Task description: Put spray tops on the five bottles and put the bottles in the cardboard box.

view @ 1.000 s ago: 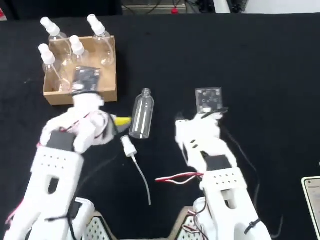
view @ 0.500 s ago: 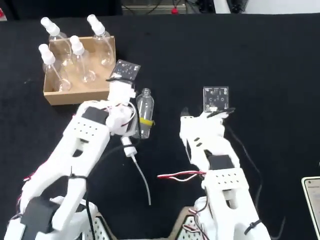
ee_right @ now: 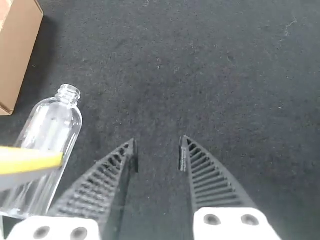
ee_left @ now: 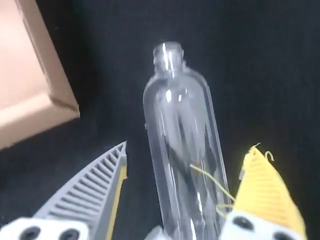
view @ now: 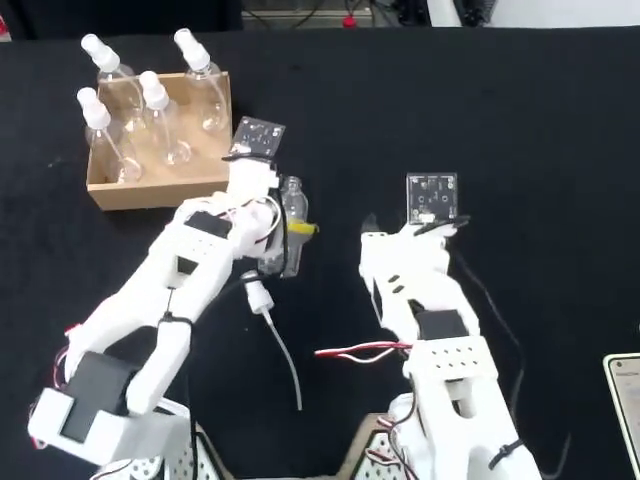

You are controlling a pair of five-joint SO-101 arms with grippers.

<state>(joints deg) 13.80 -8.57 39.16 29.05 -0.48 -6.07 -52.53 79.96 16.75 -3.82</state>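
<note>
The fifth clear plastic bottle (view: 291, 225), uncapped, lies just beside the brown cardboard box (view: 150, 190). The left gripper (ee_left: 187, 147) straddles it, fingers spread. Next, it likely needs pinching and steadying for the white spray top (view: 258, 295). The right gripper (ee_right: 158, 141) is spread, empty.

Your left arm (view: 190, 270) stretches forward at a slant toward the right; your left gripper (ee_left: 189, 147) is spread wide, with its grey finger (ee_left: 95, 195) on one side and its yellow finger (ee_left: 265, 190) on the other; your right arm (view: 420, 290) points straight ahead; your right gripper (ee_right: 157, 141), well to the right of the left gripper, has its fingers parted by a narrow gap.
</note>
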